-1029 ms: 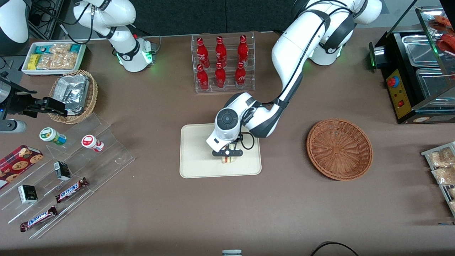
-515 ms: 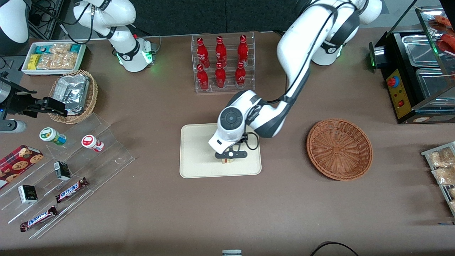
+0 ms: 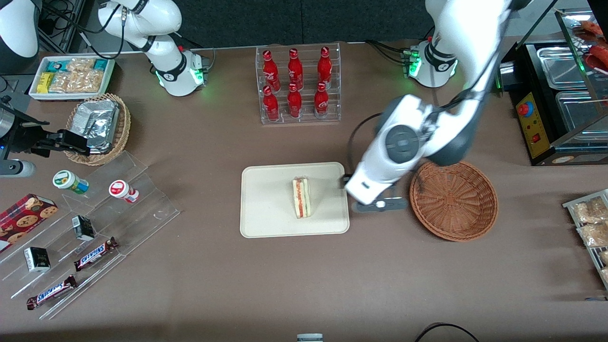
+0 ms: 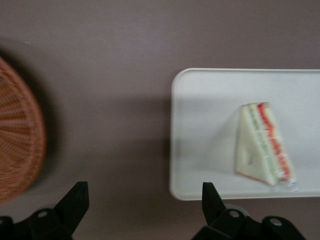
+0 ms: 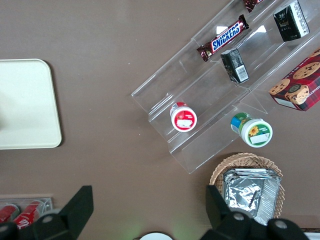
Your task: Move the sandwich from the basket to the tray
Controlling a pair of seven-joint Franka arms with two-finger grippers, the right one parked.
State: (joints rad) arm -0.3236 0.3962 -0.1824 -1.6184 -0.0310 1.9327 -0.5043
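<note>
moved: tool (image 3: 380, 204) off the tray (image 3: 266, 223), now above bare worktop (image 3: 380, 266) between tray and basket (image 3: 453, 199) | tool fingers apart, empty | sandwich (image 3: 302, 197) lies released on tray, mid-tray | basket empty | placement looks done, arm clearing

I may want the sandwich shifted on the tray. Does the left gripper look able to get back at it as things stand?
Probably yes. The gripper hangs open over bare table between tray and basket; the sandwich lies uncovered.
</note>
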